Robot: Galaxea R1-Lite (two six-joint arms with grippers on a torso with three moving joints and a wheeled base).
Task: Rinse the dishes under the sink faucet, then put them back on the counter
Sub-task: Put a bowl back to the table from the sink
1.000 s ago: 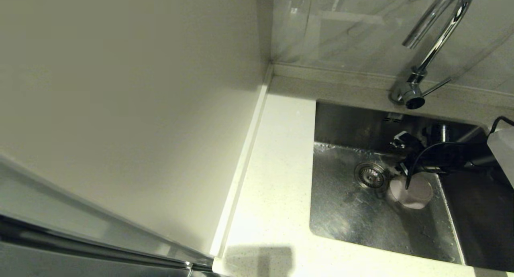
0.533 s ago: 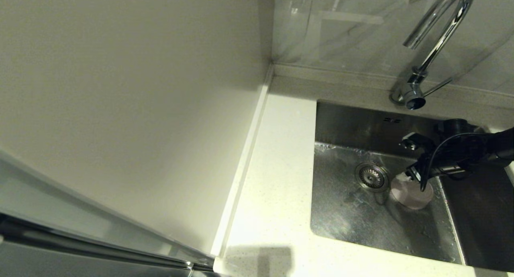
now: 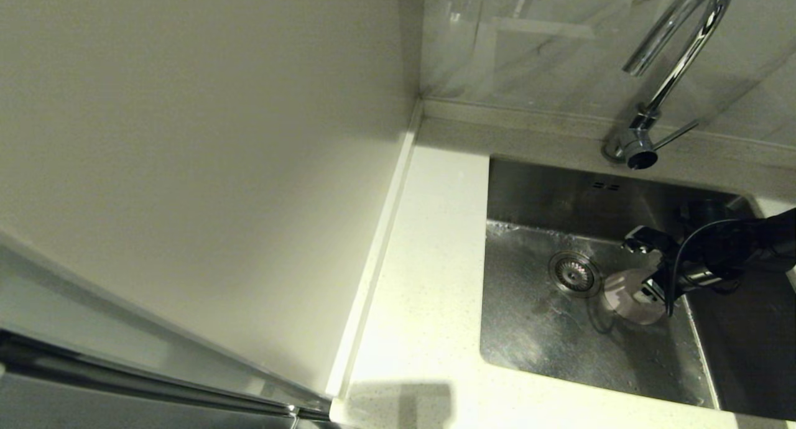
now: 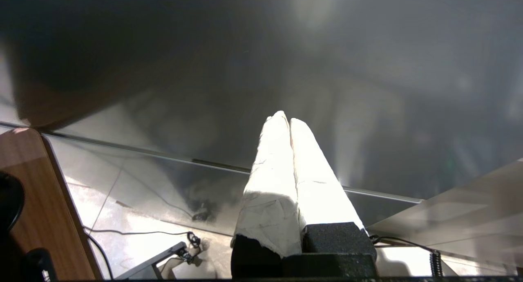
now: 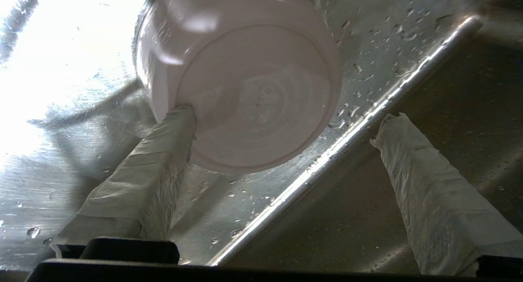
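The right gripper (image 5: 286, 118) stood spread wide, 1 finger (image 5: 163, 151) touching the pink bowl (image 5: 245, 86), which lay tilted on the sink (image 3: 535, 329) floor ahead, probably positioning to grasp. The left gripper (image 4: 289, 122), clenched, was parked.

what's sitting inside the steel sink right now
A pale pink round bowl tipped on the wet floor of the steel sink, beside the round strainer drain. The open right gripper reaches in, covering part of the bowl.
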